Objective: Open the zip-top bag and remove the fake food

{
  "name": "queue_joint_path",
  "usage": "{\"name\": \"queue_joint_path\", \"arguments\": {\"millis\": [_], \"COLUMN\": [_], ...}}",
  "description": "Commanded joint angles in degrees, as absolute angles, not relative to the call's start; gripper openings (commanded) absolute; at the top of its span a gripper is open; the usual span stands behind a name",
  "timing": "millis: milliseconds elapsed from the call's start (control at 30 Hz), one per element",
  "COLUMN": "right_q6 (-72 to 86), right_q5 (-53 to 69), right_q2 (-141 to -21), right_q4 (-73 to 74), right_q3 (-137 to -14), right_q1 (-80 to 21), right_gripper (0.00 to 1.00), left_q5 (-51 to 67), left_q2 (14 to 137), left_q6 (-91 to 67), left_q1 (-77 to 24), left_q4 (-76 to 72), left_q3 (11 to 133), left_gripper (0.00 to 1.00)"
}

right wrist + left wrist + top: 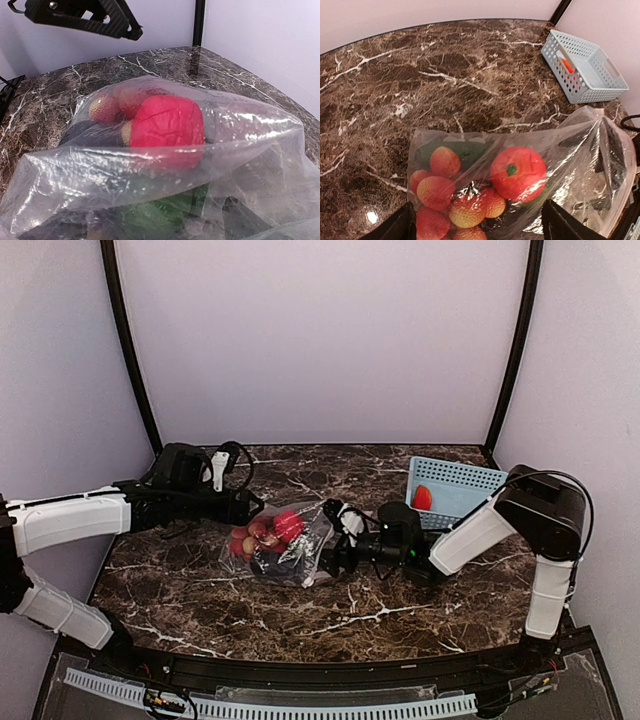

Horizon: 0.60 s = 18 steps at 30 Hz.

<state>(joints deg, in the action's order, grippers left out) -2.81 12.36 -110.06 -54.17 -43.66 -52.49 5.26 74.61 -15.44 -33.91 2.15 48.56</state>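
Mid-table, somewhat nearer the near edge, the zip-top bag (285,545) lies slumped between the two arms. It is clear, crinkly film, limp and light, with nearly all its weight in the fake food (268,532) heaped at its left end. Such film is slippery and folds away from a push, so the hold belongs on the plastic lips at the right end, not on the glossy fruit, which would roll.

The left gripper (250,508) hangs at the filled end with its fingers spread wide, closed on nothing. The right gripper (332,555) sits at the bag's right end, and film drapes over its camera; its jaws stand wide open and pinch nothing.

The left wrist view alone shows the right end ballooned, seemingly open. The right wrist view gives only fruit through plastic.

Only the views that reach the far right corner catch the light blue basket (470,478) with one red piece (423,498) inside.
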Motion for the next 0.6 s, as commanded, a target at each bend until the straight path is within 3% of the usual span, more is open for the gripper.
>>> {"name": "queue_joint_path", "arguments": {"millis": [0, 267, 467, 567], "right_q6": [-3.7, -4.3, -5.3, -5.4], "right_q5": [13.3, 17.0, 21.3, 21.8], "right_q2": [-111.4, -113.0, -114.6, -115.4], "right_q4": [-48.5, -46.3, -46.4, -46.7], "right_q3": [-48.5, -52.1, -54.1, -54.9], "right_q1": [-52.6, -51.3, -51.1, -51.0], "right_gripper": [0.91, 0.95, 0.93, 0.92], "left_q5": [5.5, 8.8, 14.8, 17.8], "left_q2": [76.6, 83.2, 88.6, 90.6], "left_q6": [-17.4, -18.4, -17.5, -17.3], "left_q1": [-31.4, -27.9, -27.9, -28.1], "left_q4": [7.1, 8.2, 5.6, 4.6], "left_q3": [47.7, 50.8, 52.4, 52.8], "left_gripper": [0.9, 0.96, 0.86, 0.76]}}
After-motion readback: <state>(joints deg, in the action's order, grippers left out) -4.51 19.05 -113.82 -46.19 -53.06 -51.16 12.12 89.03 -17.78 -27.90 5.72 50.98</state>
